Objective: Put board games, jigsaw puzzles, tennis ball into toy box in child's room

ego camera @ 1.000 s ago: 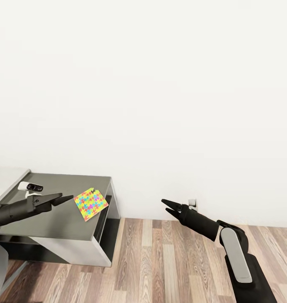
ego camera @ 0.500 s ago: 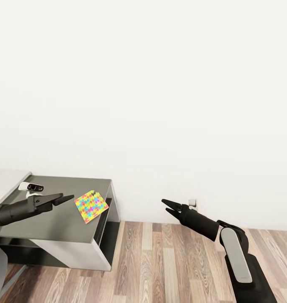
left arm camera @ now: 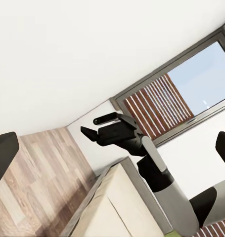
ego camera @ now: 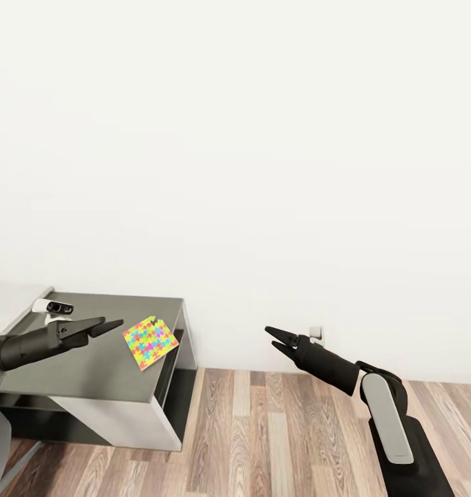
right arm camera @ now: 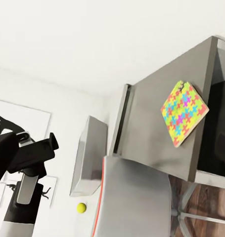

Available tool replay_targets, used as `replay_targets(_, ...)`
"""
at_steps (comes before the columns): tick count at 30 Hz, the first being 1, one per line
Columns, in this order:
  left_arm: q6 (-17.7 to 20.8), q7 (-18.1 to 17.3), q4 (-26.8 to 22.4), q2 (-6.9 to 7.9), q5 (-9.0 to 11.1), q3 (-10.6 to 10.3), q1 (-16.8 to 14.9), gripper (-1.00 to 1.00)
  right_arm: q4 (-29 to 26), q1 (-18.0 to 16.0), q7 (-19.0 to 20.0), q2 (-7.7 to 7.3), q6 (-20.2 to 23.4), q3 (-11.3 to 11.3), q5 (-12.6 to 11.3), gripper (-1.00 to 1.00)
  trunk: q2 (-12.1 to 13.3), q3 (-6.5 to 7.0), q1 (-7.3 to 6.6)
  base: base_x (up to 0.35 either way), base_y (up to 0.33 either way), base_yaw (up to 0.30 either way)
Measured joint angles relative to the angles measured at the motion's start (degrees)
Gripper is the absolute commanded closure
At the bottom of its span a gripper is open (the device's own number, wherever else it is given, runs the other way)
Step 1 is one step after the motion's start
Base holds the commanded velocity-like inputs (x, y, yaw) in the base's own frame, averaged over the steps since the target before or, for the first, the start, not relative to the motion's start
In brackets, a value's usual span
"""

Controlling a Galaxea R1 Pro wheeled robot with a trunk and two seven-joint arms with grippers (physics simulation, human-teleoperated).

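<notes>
My left gripper [ego camera: 106, 326] is matte black, two slim pointed fingers on a dark tapered wrist. My right gripper [ego camera: 273, 339] matches it, black and sharp-tipped. Behind it my forearm is black, with a long rounded light-grey panel along its shell.

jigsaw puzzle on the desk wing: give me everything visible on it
The jigsaw puzzle is a thin flat square printed with interlocking pieces in yellow, green, pink, blue and orange; it looks like card. One edge has a small notched tab. It lies flat, turned diagonally, on the dark-grey wing of the table, near the wing's corner closest to the wall and floor. One corner of it seems to reach the wing's edge. Nothing rests on it. The left gripper hangs beside it, apart from it, not touching.
</notes>
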Motion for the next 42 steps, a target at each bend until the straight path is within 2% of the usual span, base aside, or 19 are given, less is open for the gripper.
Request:
replay_targets(10, 0.0, 0.0, 0.0, 0.04, 0.0, 0.1, 0.0, -1.0, 0.0, 0.0, 0.0, 0.0, 0.0, 0.0, 0.0, -1.0, 0.0, 0.96, 0.0, 0.0, 0.017, 0.0)
replay_targets(20, 0.0, 0.0, 0.0, 0.05, -0.1, 0.1, 0.0, -1.0, 0.0, 0.0, 0.0, 0.02, 0.0, 0.0, 0.0, -1.0, 0.0, 1.91, 0.0, 0.0, 0.21, 0.0)
replay_targets(42, 0.0, 0.0, -0.1, 0.05, 0.0, 0.2, 0.0, -1.0, 0.0, 0.0, -0.2, 0.03, 0.0, 0.1, 0.0, -1.0, 0.0, 4.01, 0.0, 0.0, 0.086, 0.0)
